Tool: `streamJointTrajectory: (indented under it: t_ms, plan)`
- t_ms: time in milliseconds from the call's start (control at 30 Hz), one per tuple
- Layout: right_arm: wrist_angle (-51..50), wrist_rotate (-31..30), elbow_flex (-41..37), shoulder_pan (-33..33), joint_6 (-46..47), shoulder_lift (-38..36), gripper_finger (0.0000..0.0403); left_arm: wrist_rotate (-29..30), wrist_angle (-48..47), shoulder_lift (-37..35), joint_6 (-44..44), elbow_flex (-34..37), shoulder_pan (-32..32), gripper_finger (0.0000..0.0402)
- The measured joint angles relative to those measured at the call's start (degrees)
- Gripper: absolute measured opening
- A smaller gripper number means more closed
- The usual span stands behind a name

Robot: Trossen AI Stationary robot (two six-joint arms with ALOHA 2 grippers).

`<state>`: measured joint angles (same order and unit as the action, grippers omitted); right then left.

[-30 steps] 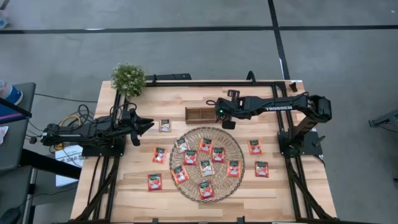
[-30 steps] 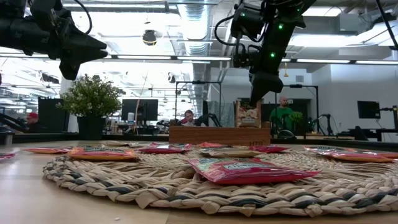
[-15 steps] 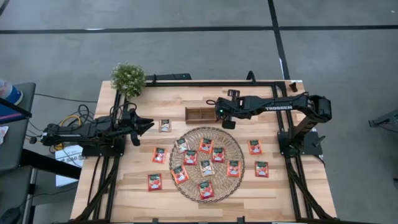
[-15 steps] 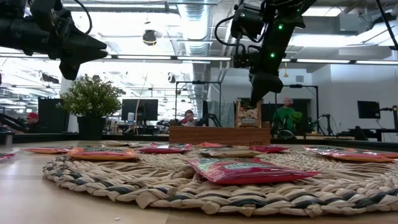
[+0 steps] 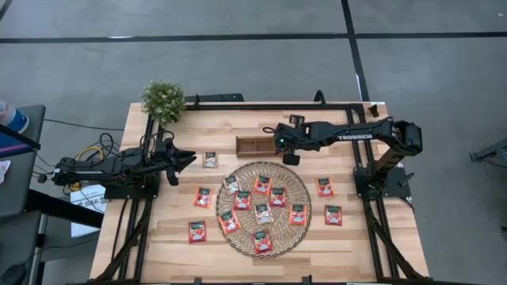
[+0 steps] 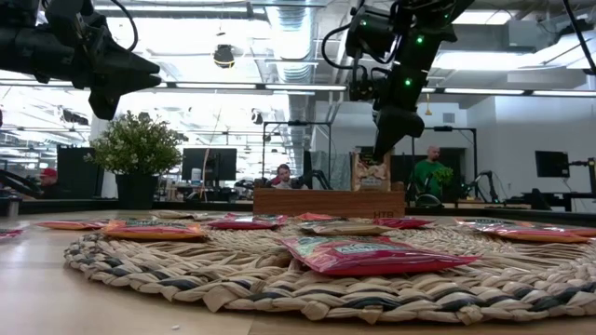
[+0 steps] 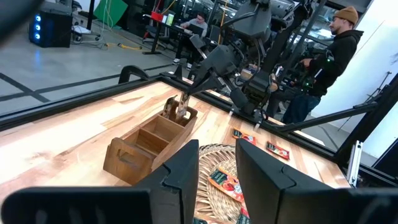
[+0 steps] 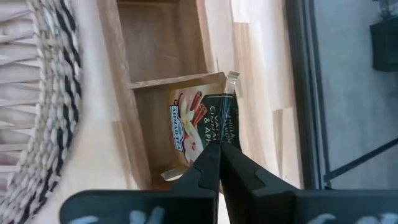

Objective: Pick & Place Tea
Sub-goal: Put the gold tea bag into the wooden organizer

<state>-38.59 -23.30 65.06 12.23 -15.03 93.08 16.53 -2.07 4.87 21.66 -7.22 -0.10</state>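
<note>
High view: the right arm is reaching across the far side of the table from its base at 3 o'clock, its right gripper hanging over the right-end compartment of the wooden tray, which is sitting at 12 o'clock of the round woven mat. In the right wrist view the fingers are pressing together on the top edge of a pale beige sachet — the sachet is standing upright with its lower part inside that end compartment. The low view is showing the same sachet poking up above the tray wall.

The left arm is waiting at 9 o'clock, stretched level above the table, its left gripper pointing toward a lone beige sachet just beside it at 3 o'clock; its fingers are standing slightly apart with nothing between them.

Compared with a second ago, both arms are holding the same pose and no sachet on the table is lying differently — in the low view the pinched sachet is sitting a touch lower behind the tray wall.

Counted from above: six red-orange and two beige sachets are lying on the mat, four more red-orange and one beige sachet on the bare wood, one in the gripper; one tray with three compartments, one mat, one potted plant at the far-left corner.
</note>
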Motion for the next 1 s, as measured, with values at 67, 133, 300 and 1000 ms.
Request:
streamJointTrajectory:
  t_ms: [67, 133, 300, 1000]
  plan:
    - [0.0, 0.0, 0.0, 0.4, 0.0, 0.0, 0.0000, 0.0, 0.0, 0.0, 0.0, 0.0, 0.0, 0.0097]
    - [-0.2, 0.0, 0.0, 0.9, 0.0, 0.0, 0.0000, 0.0, 0.0, 0.0, 0.1, 0.0, 0.0, 0.0097]
    - [-0.2, 0.9, 0.0, 1.8, -0.1, 0.0, 0.0000, 0.0, 0.0, 0.0, 0.1, 0.0, 0.0, 0.0097]
    - [0.7, 2.3, 0.0, 4.4, -1.3, 0.0, 0.0093, 0.0, 0.0, 0.0, 0.0, 0.0, 0.0, 0.0097]
